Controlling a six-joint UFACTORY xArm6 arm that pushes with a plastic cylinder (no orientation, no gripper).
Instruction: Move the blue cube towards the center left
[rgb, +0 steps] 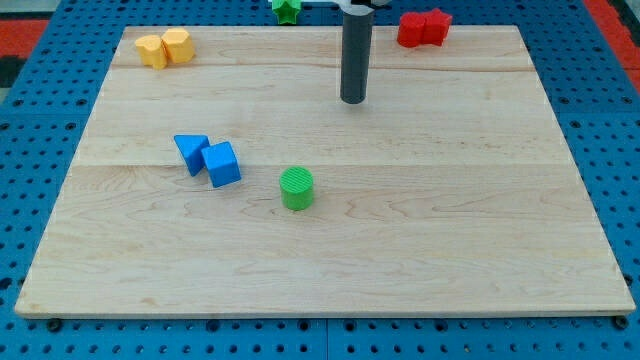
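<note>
The blue cube lies left of the board's middle, touching a blue triangular block on its left. My tip stands on the wooden board above the middle, well to the upper right of the blue cube and apart from every block. The dark rod rises straight up to the view's top edge.
A green cylinder stands right of the blue cube, below my tip. Two yellow blocks lie at the top left corner. Red blocks lie at the top right. A green star-shaped block sits at the top edge.
</note>
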